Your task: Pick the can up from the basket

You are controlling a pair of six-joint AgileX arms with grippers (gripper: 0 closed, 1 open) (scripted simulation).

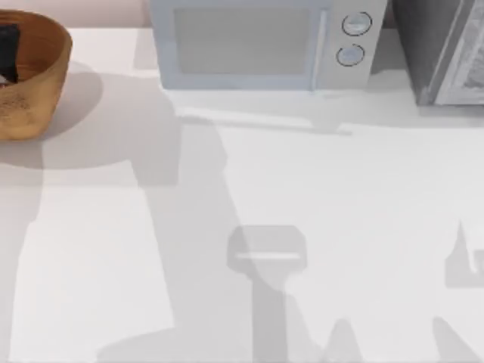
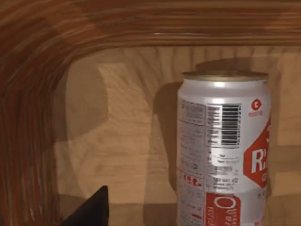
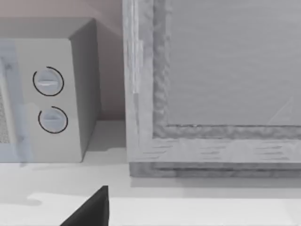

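Can (image 2: 221,150), silver cylinder with red-white label, on its side inside round wooden basket (image 1: 34,83), upper left of frame. My left gripper near, grasp pending; finger state I cannot tell.

the basket (image 1: 30,83) sits at the table's far left, cut by the top view's left edge, tan outside with an orange-brown ribbed inside. in the left wrist view the can (image 2: 221,150) lies on its side inside it, silver with a red-and-white label, barcode and beige top.
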